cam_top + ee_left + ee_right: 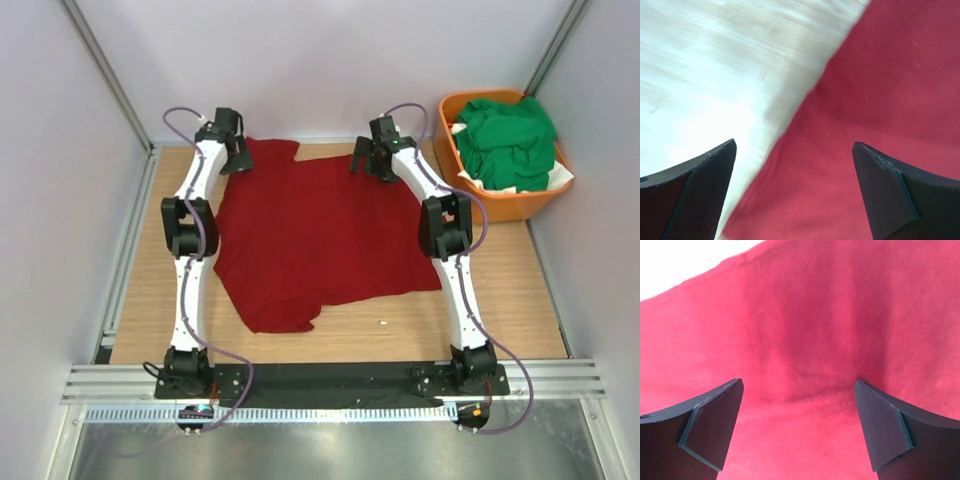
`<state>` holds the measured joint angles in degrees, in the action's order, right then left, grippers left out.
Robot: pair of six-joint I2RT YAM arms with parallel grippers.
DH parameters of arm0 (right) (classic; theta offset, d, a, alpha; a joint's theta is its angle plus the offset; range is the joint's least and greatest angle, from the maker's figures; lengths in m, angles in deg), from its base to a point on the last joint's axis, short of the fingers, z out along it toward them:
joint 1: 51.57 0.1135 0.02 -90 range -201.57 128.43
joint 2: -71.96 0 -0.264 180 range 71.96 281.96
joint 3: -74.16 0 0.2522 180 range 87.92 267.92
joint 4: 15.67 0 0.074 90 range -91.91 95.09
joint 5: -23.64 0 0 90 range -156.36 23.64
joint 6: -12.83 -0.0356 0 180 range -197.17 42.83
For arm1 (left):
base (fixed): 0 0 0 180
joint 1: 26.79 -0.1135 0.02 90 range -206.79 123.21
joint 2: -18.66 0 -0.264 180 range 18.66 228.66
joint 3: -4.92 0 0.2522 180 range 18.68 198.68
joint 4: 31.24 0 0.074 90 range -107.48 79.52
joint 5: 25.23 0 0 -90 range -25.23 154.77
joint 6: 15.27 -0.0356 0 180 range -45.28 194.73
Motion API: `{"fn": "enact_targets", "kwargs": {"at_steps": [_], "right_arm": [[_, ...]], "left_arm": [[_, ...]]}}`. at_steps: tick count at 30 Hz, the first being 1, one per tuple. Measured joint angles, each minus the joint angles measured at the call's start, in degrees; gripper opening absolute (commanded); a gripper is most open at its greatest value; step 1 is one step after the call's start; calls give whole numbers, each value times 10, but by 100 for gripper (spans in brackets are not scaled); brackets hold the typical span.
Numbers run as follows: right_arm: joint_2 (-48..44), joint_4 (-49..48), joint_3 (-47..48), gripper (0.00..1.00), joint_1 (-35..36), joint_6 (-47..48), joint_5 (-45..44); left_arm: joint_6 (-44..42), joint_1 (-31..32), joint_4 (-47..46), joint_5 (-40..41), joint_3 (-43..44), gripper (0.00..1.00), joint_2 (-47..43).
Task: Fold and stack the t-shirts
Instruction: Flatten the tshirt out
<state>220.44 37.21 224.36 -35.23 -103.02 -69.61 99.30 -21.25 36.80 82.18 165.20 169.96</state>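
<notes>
Flanking wooden table point(500, 310) and t-shirt point(320, 230) stand white walls point(60, 200).

Both arms stretched forward; left hand point(237, 157) and right hand point(364, 162) pointed down, jaws spread wide.

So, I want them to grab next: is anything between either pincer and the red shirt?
Nothing visible. The left pincer is open over the edge of the red shirt, bare table beside it; the right pincer is open with only red cloth below.
</notes>
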Motion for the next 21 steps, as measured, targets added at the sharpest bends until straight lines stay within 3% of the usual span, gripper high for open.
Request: {"fn": "enact_targets", "kwargs": {"at_steps": [6,9,14,18,21], "right_arm": [[-77,15,-76,100,9,9,19],[-192,22,-172,100,32,18,7],[-490,-31,-441,100,113,-3,4],[-703,-85,-683,100,195,-55,17],[-778,-85,-808,100,222,-92,10]], "left_arm": [[7,28,21,17,-146,100,-220],[26,67,14,23,-276,97,-410],[94,152,5,2,-582,96,-695],[180,249,8,-15,-808,93,-810],[245,333,8,-23,-923,89,-843]]}}
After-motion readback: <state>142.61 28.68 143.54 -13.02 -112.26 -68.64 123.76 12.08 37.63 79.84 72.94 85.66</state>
